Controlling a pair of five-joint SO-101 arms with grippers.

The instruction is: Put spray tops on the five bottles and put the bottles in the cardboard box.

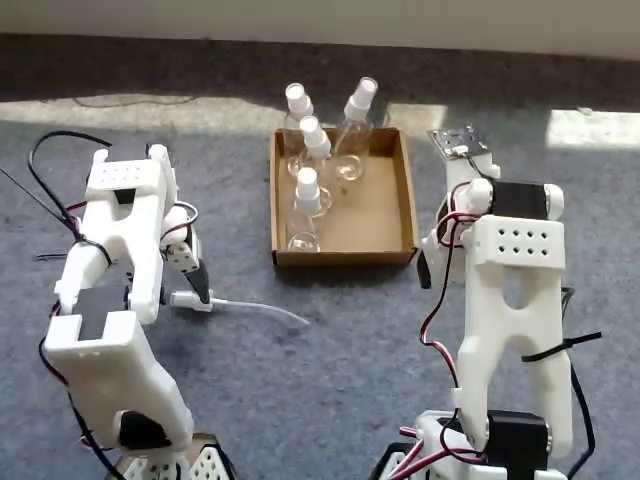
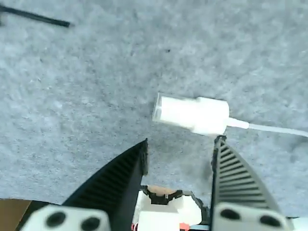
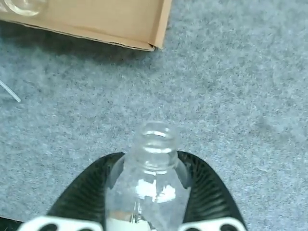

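High: four capped bottles (image 1: 308, 200) stand in cardboard box (image 1: 378, 218). Loose spray top (image 1: 190, 299) lies on grey worktop (image 1: 350, 350) by left claw (image 1: 199, 288).
Left wrist: left claw (image 2: 182, 141) apart, spray top (image 2: 192, 114) just past its tips.
Right wrist: right claw (image 3: 152, 161) clamped on topless bottle (image 3: 154, 142), with a corner of the box (image 3: 120, 24) nearby.

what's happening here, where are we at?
Four capped bottles already stand in the cardboard box. The right gripper is clamped on the fifth, an uncapped bottle, near the box's corner. The last spray top lies on its side on the grey carpet, tube trailing, with the left gripper open just short of it. Capping and boxing that bottle is what's left.
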